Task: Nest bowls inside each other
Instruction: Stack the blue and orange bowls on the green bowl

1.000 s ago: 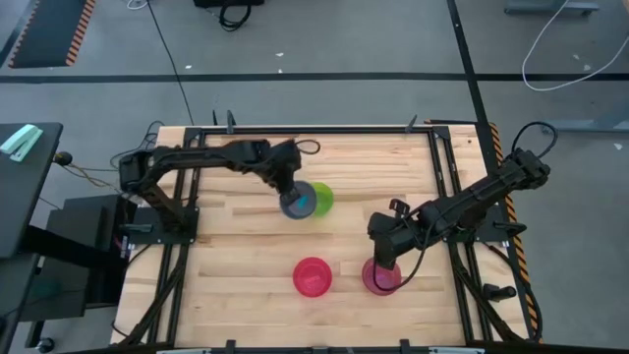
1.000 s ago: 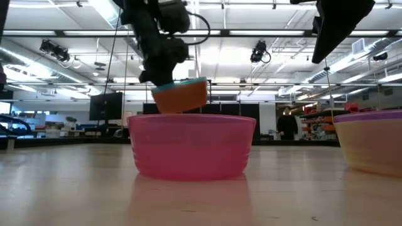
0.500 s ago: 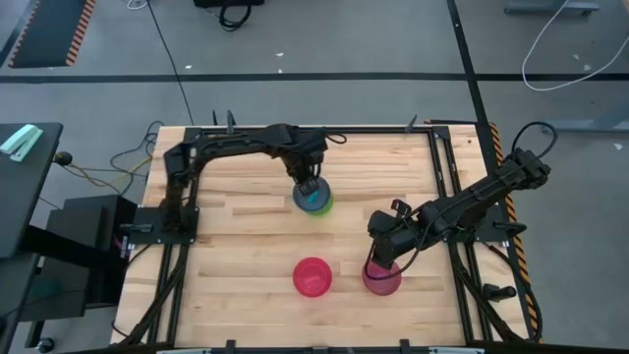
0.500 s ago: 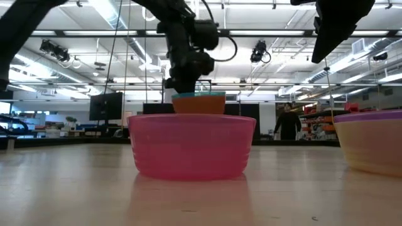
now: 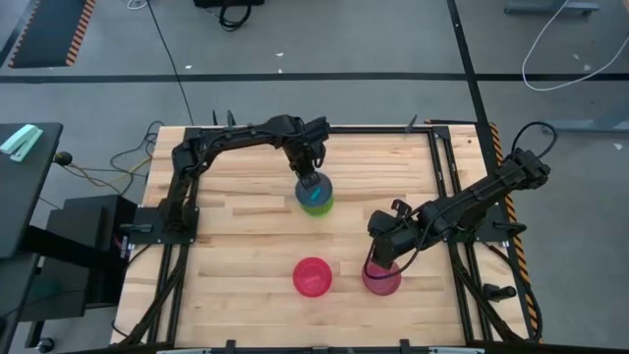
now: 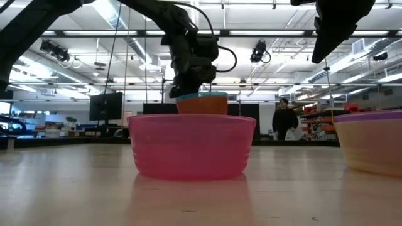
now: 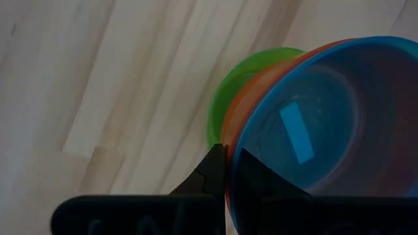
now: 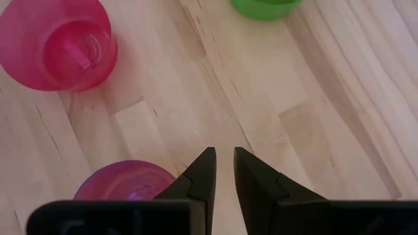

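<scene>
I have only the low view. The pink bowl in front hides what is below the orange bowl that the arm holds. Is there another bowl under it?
Observer: Yes, a green bowl stands on the table under the blue-in-orange pair. The pair overlaps most of it. I cannot tell if they touch.
Operator: How is the pair held?
Observer: The left gripper has its jaws shut on the pair's rim, one outside the orange wall and one inside the blue.
Operator: And the other arm?
Observer: The right gripper hangs over the purple bowl, jaws slightly open, holding nothing.
</scene>
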